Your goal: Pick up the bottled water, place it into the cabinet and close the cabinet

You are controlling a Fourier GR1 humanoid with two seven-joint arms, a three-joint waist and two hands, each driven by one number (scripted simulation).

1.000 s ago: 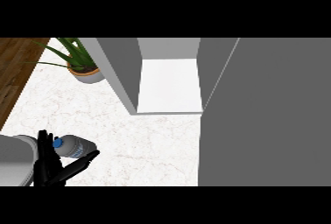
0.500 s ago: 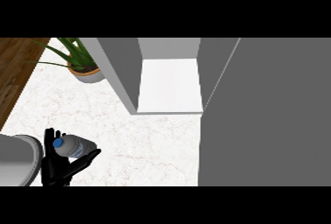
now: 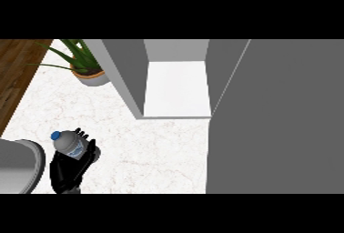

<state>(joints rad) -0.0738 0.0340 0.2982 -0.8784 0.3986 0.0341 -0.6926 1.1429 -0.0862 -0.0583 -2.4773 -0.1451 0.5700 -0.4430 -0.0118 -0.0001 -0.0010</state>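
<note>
Since 1.0 s ago: bottled water (image 3: 68, 144) shifted slightly up and left in the frame; cap now points toward upper left.

Item 1, lower left of frame: left hand (image 3: 67, 173), black, fingers (image 3: 83, 134) curled round the bottled water. Bottle clear, blue cap, tilted, over the white marble worktop (image 3: 154, 150). Grey round-rimmed object at the left edge.

Item 2, right side of frame: cabinet door (image 3: 275, 118), grey, standing open, filling the view from top to bottom.

Item 3, upper centre: cabinet (image 3: 124, 73), open, pale shelf (image 3: 176, 88) inside, well apart from the bottle.

Item 4, upper left: potted plant (image 3: 86, 73), green leaves, on the worktop beside the cabinet's left wall. Wooden strip (image 3: 17, 73) along the left edge.
</note>
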